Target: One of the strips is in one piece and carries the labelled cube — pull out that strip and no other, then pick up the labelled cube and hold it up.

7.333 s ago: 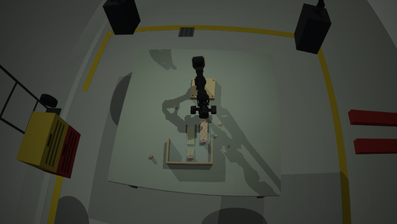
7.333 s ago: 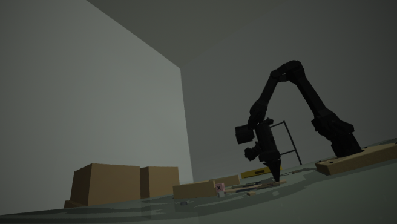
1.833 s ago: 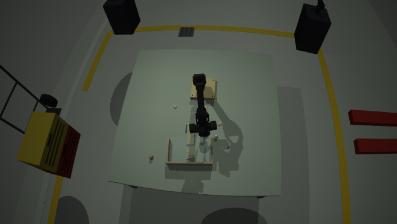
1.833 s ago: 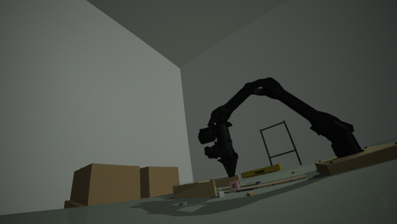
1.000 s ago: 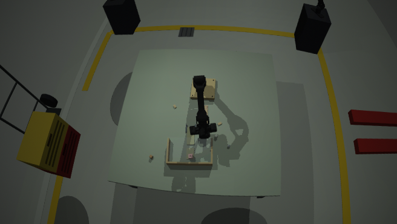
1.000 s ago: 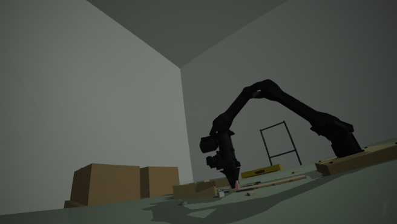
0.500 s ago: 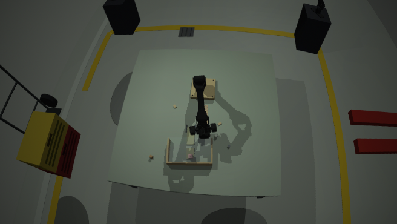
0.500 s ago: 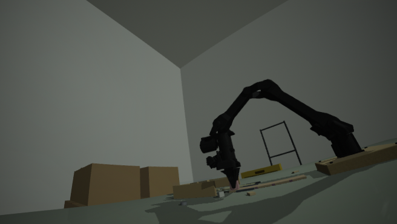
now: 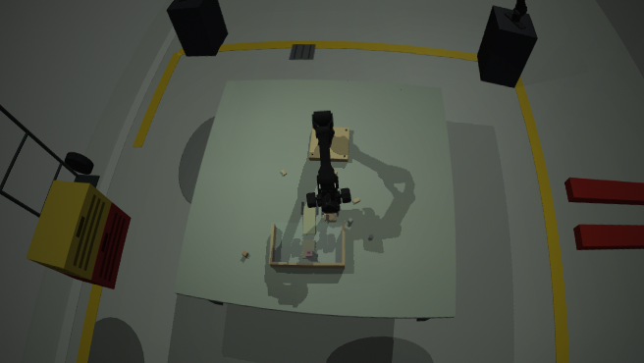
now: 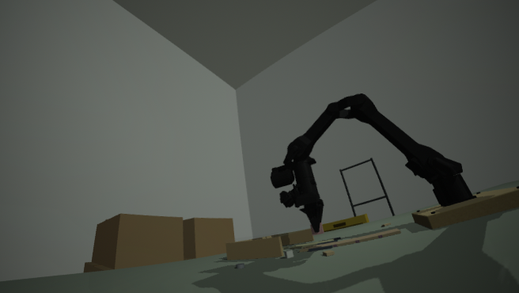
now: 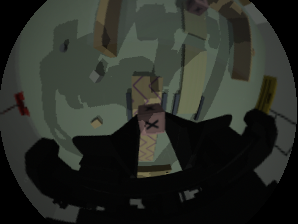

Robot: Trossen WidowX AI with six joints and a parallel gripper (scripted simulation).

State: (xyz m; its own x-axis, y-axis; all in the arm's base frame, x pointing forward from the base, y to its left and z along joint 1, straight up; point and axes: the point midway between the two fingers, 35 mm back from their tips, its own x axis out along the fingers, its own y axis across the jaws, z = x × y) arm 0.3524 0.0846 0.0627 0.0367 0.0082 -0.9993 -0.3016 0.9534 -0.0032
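Grey walls and a yellow floor line frame the pale green surface (image 9: 236, 162), where a three-sided wooden fence (image 9: 306, 265) opens toward the arm's base plate (image 9: 341, 145). Reaching down just outside that open side, the gripper (image 11: 150, 137) has its fingers (image 10: 317, 215) pinched on the labelled cube (image 11: 150, 123), a pinkish block with a dark cross on top, which sits at the near end of a tan strip (image 11: 144, 90). A lighter strip (image 9: 308, 221) lies alongside it, and another pinkish cube (image 9: 309, 253) rests deep inside the fence.
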